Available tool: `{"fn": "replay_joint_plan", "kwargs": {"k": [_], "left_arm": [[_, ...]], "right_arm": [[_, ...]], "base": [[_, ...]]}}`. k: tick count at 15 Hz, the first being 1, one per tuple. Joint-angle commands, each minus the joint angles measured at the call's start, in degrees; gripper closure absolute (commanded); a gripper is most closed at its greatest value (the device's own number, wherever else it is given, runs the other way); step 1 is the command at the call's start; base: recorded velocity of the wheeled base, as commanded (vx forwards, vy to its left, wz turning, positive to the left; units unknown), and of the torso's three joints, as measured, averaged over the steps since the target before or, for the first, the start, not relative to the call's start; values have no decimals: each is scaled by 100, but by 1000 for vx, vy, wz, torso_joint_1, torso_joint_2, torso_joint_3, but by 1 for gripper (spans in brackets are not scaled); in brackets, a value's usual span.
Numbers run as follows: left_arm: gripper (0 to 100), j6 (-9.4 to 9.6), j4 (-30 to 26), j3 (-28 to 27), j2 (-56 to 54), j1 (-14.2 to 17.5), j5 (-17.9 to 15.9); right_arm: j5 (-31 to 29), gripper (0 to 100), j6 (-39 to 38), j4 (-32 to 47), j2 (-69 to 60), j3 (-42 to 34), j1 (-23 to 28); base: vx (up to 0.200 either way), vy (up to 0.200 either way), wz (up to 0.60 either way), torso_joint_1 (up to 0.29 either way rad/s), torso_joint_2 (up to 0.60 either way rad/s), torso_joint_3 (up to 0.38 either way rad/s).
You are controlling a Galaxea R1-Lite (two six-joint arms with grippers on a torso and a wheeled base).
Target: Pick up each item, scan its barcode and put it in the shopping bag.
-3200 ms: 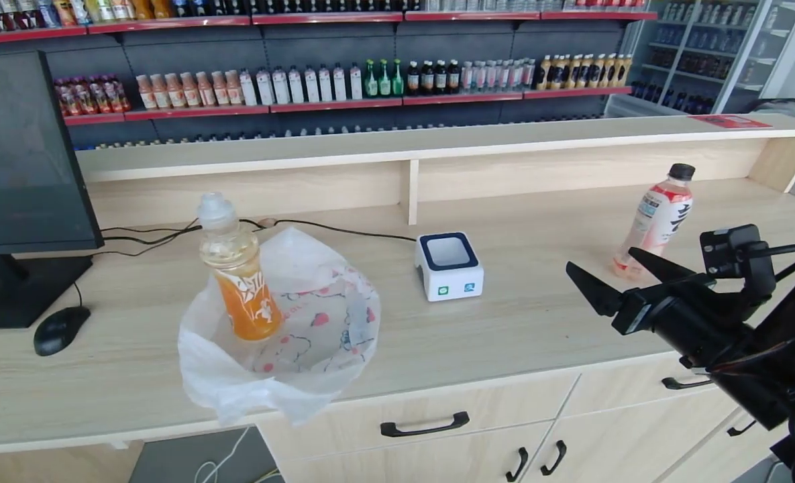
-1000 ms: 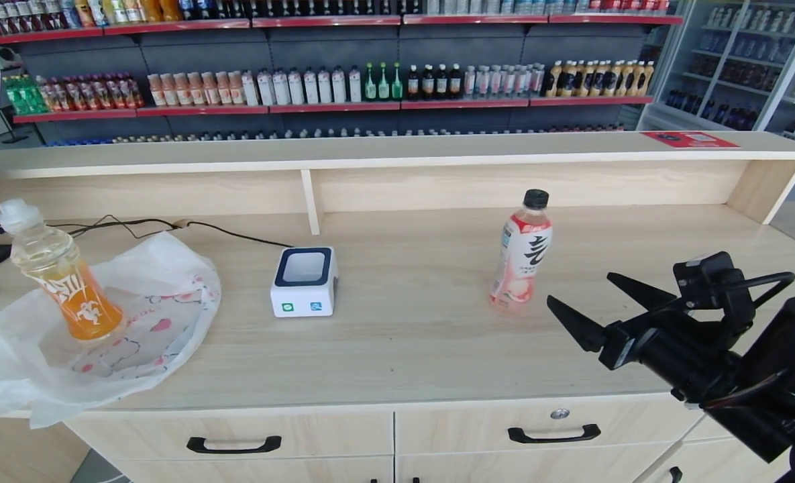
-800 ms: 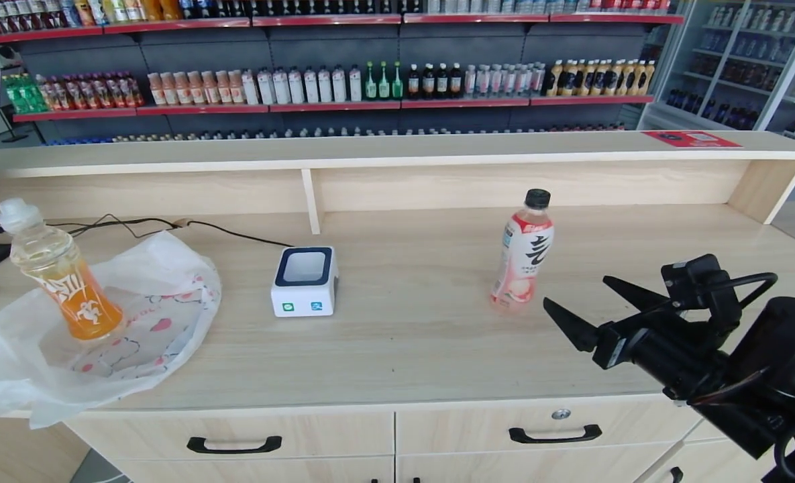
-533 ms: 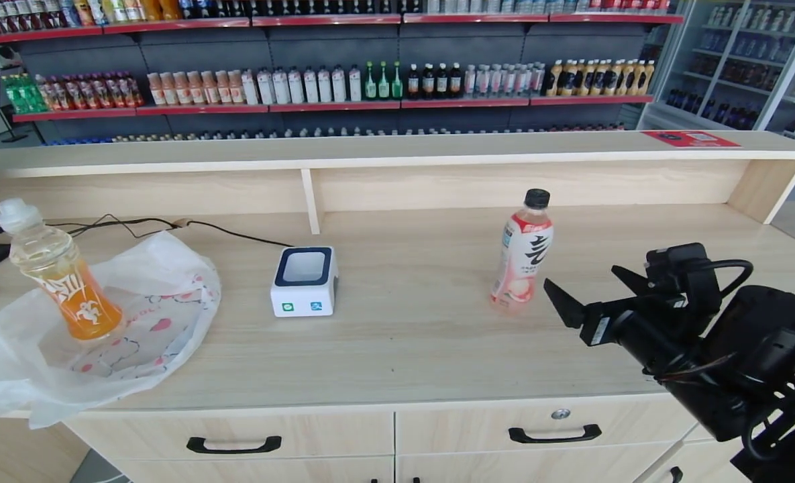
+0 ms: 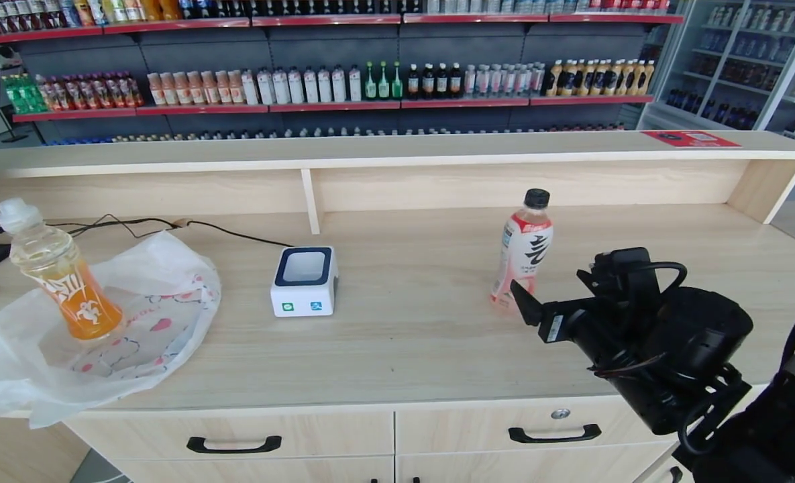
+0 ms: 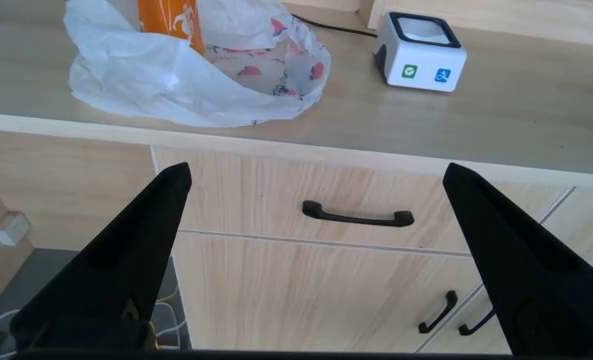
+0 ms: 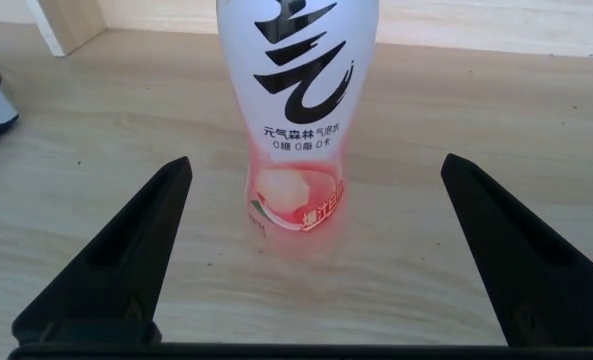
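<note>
The right claw (image 7: 316, 170) is spread wide and aimed low at the upright pink bottle (image 5: 524, 255) on the right of the surface (image 5: 404, 335), not gripping it. A finger striking this tall, narrow bottle off-centre could tip it or shove it away. The left claw (image 6: 316, 170), also wide and empty, hangs by the drawers (image 6: 276, 270). The surface carries two bottles, the orange bottle (image 5: 62, 282) standing in the one bag (image 5: 162, 315) at the left, and one scanner (image 5: 303, 282) between them.

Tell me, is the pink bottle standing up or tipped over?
Upright: the pink bottle stands on its base on the counter, black cap on top.
</note>
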State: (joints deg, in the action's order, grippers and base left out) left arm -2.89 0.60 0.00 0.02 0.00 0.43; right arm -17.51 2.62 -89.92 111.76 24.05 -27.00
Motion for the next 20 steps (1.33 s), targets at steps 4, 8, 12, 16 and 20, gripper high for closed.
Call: {"fn": "replay_joint_plan", "kwargs": {"k": [4,8,12,16,20], "left_arm": [[0,-1,2,0,6,0,1],[0,8,2,0,6,0,1],[0,8,2,0,6,0,1],[0,8,11,0,6,0,1],[0,8,11,0,6,0,1]], "right_arm": [[2,0,-25,-8,460,583,-42],[2,0,-34,-8,645,706,-51],[10,0,-148,-8,821,979,-51],[116,0,-165,-8,1014,1357,-24],[116,0,-157,-8,1243,1559,-24]], "base": [[0,0,0,0,0,0],[0,0,0,0,0,0],[0,0,0,0,0,0],[0,0,0,0,0,0],[0,0,0,0,0,0]]}}
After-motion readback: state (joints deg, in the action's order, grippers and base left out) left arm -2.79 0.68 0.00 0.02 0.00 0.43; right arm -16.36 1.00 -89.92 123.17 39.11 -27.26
